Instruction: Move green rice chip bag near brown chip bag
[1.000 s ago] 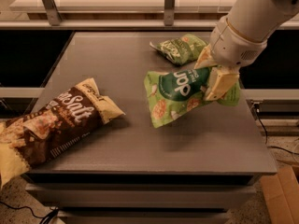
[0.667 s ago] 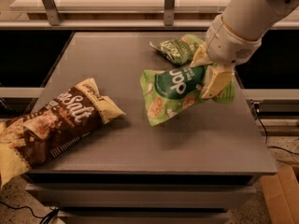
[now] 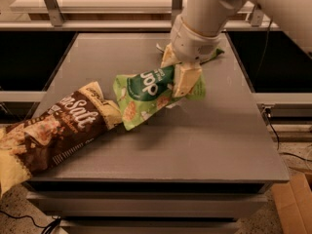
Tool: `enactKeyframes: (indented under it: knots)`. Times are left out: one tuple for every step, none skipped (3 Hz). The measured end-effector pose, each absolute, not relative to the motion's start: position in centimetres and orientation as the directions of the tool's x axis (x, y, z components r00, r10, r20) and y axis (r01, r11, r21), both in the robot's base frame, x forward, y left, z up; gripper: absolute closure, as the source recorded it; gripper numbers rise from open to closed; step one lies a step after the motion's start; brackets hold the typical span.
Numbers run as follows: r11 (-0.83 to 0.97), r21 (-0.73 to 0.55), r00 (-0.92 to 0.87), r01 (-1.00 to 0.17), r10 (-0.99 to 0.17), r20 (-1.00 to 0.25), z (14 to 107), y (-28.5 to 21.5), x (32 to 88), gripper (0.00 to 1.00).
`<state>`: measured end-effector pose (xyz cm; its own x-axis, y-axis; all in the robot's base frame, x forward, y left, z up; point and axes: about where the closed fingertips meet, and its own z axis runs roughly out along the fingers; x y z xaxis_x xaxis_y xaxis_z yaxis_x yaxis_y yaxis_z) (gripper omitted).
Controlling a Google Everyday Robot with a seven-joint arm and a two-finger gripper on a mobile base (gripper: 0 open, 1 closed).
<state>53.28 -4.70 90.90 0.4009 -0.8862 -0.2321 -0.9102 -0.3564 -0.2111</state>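
The green rice chip bag (image 3: 144,97), light green with a dark green round logo, hangs tilted over the middle of the grey table (image 3: 195,140). My gripper (image 3: 181,81) is shut on the bag's right end and holds it just above the tabletop. The bag's lower left corner reaches next to the cream end of the brown chip bag (image 3: 53,130), which lies at the table's left front with white "Salt" lettering and overhangs the left edge. Whether the two bags touch I cannot tell.
A smaller, darker green bag (image 3: 214,55) lies at the back of the table, mostly hidden behind my arm. Metal shelf legs (image 3: 51,4) stand behind the table. A cardboard box (image 3: 292,204) sits on the floor at the right.
My gripper has carried the green rice chip bag leftward, from the table's right side toward the brown chip bag. The view has not shifted, and the brown bag appears unmoved.
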Motion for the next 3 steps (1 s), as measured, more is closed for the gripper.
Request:
enactKeyframes:
  knots:
    - [-0.377,-0.21,0.421,-0.902,-0.874,-0.241,90.6,-1.3,54.8,1.0]
    - [-0.396,-0.214,0.442,-0.893,-0.861,-0.253,90.5,1.5,56.2,1.0]
    - [-0.415,-0.21,0.46,-0.885,-0.849,-0.26,90.2,3.3,57.3,1.0]
